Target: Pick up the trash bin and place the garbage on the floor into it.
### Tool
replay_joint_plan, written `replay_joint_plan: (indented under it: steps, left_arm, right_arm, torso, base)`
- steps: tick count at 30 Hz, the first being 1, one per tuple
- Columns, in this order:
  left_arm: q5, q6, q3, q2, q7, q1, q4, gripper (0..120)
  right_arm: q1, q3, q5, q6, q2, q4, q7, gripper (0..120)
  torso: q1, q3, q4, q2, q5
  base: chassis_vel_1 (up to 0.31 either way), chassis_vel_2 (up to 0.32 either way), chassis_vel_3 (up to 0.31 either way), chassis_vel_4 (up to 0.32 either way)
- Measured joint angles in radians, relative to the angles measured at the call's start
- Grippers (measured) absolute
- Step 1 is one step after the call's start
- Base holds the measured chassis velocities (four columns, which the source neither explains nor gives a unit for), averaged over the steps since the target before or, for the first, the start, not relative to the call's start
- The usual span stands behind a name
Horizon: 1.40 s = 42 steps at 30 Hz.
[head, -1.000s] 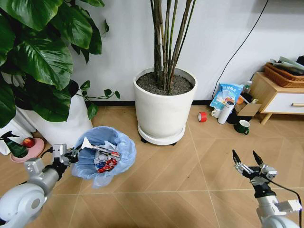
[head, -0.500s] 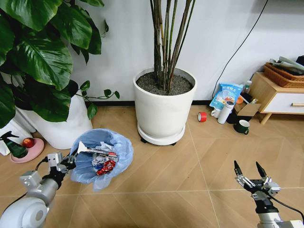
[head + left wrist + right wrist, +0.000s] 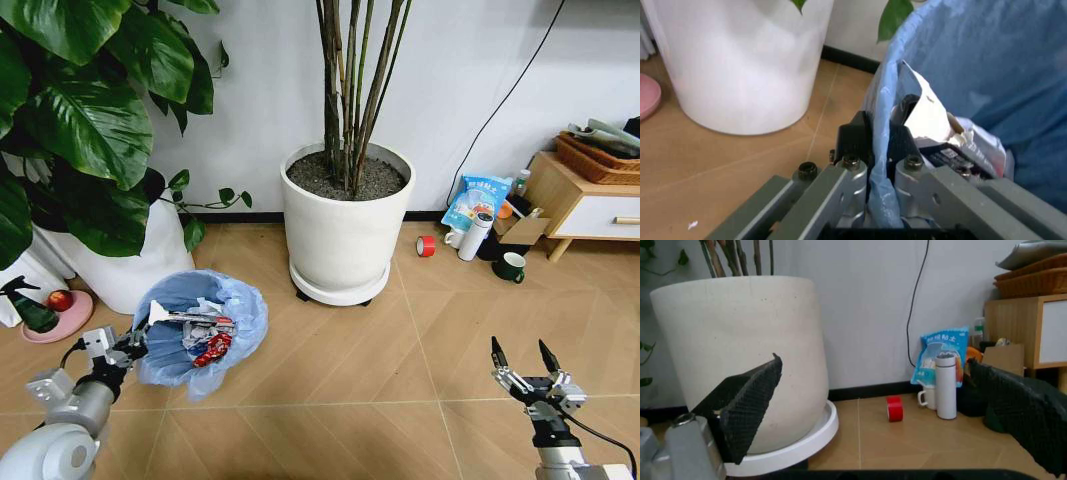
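Two pincers, left pincer point(image 3: 135, 345) gripping trash bin point(image 3: 200, 335) rim, right pincer point(image 3: 522, 362) spread

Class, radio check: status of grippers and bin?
Left gripper shut on trash bin rim. Right gripper open, empty. Garbage inside bin.

My rig: left gripper point(image 3: 133, 343), grey metal links with black hex screws, black finger blocks, thin black cable, rounded white-grey forearm shell. Right gripper point(image 3: 523, 361), slim black pointed fingers with cross-hatched pads point(image 3: 747, 400), silver bracket, grey cylindrical wrist, black cable.
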Motion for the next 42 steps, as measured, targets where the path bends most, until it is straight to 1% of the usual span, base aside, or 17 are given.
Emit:
replay_joint_plan:
  steps: [24,42]
  left_arm:
    - [0.008,-0.003,0.026,-0.003,0.0,0.01,-0.018,0]
    - [0.008,-0.003,0.028,-0.011,-0.007,0.018,-0.035,0]
  right_arm:
    - [0.014,-0.011,-0.025,0.027,0.014,-0.024,-0.02,100]
    - [0.012,-0.013,-0.022,0.038,0.008,-0.026,-0.025,100]
  torso:
    - [0.0,0.0,0.0,0.0,0.0]
    - [0.0,0.0,0.0,0.0,0.0]
  base:
    - [0.0,0.0,0.0,0.0]
    - [0.087,-0.078,-0.083,0.081]
